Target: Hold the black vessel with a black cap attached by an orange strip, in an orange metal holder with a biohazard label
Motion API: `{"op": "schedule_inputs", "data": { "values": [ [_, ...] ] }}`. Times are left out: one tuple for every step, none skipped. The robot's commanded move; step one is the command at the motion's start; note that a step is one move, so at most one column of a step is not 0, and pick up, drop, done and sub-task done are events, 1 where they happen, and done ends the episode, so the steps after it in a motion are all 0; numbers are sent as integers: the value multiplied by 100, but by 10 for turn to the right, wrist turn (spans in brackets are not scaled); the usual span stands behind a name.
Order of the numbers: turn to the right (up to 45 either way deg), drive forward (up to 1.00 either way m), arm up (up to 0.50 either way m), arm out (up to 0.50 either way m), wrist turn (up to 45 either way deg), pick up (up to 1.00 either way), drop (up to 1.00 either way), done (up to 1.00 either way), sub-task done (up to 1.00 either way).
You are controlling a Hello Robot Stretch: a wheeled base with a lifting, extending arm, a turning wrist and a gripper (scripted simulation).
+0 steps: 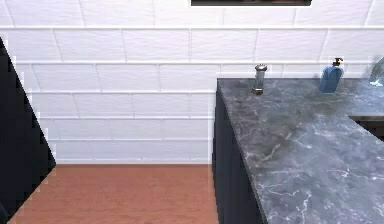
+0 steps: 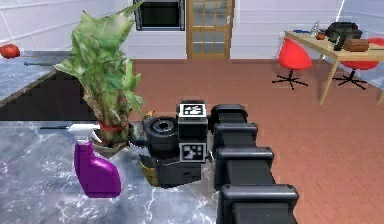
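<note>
Hand [image 2: 150,152] of the robot is seen in the arm side view at the far end of the dark arm [image 2: 245,175]. It is low over the grey marble table [image 2: 40,195], just left of the two white squares [image 2: 192,112] with black marks. I cannot tell whether its fingers are apart or together. I also cannot tell whether it holds anything, because things stand on the table directly at it.

One black round shape [image 2: 160,128] sits at the upper part of the hand and touches it in the picture. By its colour it can be the black vessel, but it is too small to say this for sure.

Just beside the hand, on the picture's left, stands one purple spray bottle [image 2: 96,168] with a white trigger. Behind the bottle is one green plant [image 2: 105,65] in a grey pot [image 2: 112,135]. Both stand close around the hand's far end. Further left, on a second counter [image 2: 30,70], lies one small red round thing [image 2: 8,50].

Across the brown floor [image 2: 300,130] are one door [image 2: 208,25] with glass panes, one wooden far table [image 2: 320,48] with dark things on it, and two red chairs [image 2: 293,58].

In the forward view, a marble top carries one small metal piece [image 1: 260,78] and one blue bottle [image 1: 332,75], both near the white tiled wall [image 1: 120,80].
</note>
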Motion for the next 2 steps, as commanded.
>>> {"op": "schedule_inputs", "data": {
  "values": [
    [0,0,0,0,0,100,0,0,0],
    [0,0,0,0,0,0,0,100,0]
  ]
}}
